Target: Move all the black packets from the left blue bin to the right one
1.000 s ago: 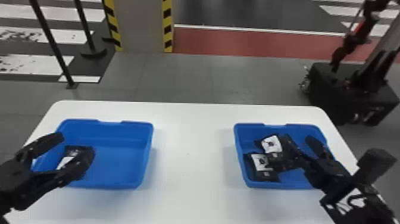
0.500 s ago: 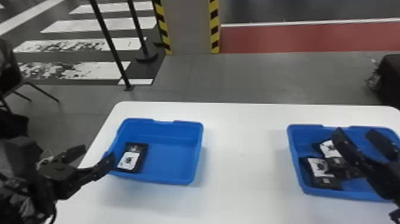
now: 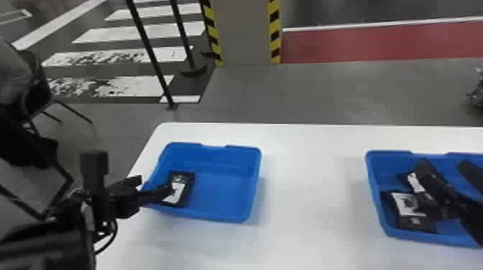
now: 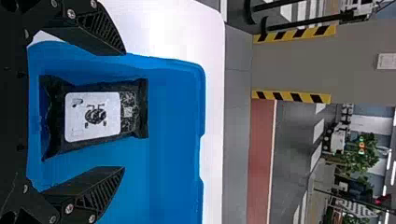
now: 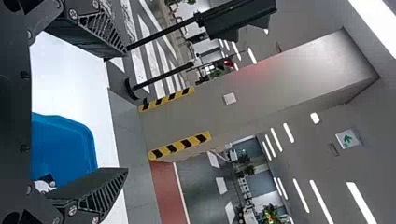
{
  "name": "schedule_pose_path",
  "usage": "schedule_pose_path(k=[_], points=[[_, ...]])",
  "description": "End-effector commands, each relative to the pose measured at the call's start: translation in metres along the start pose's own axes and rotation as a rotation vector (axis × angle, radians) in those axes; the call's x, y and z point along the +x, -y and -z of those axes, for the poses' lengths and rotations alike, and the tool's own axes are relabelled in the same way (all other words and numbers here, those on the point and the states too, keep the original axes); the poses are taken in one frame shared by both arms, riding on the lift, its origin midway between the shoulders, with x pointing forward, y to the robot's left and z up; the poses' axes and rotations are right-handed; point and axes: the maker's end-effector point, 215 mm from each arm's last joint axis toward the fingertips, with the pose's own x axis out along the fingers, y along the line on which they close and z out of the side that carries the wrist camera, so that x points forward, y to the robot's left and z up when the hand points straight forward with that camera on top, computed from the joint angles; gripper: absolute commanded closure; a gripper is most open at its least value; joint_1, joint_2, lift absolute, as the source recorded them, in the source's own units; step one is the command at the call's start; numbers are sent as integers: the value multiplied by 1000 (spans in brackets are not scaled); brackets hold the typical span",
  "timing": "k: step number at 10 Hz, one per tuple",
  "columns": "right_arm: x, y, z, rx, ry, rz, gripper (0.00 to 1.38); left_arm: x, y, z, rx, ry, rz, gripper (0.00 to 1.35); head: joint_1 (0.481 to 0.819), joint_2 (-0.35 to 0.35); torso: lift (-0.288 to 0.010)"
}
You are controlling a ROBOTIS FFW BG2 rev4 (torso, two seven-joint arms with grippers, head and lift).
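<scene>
The left gripper [image 4: 124,110], fingers apart, is over the lone packet [image 4: 93,116] in the left bin [image 3: 219,186], so this looks like the pick-up, next calling for lowering and squeezing its long sides. The packet lies flat, lengthwise from the bin's near side to far (right gripper [image 3: 445,164] open too, over the bin to its right).

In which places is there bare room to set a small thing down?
Free: the table between left bin and right bin; also the left bin's floor between packet and its right wall. Crowded: the left bin's left side, with packet and left gripper; the right bin, with packets and right gripper.
</scene>
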Motion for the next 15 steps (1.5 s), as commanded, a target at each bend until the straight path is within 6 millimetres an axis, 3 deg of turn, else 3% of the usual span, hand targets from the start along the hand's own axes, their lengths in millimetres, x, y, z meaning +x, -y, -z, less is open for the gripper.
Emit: schedule_pose_path(k=[1,7,12,15], points=[[0,0,4,6,-10,-2,154,19,8,1,-18,-40,19,168,695,212,-110],[0,-1,14,35,-29,-11,156,42,34,15,-47,-200,-8,174,695,175,-110],[1,-2,18,53,-37,-21,156,38,18,21,-41,-237,-73,186,695,181,-110],[1,-3,22,65,-44,-27,156,39,11,41,-65,-312,-118,196,695,198,-110]])
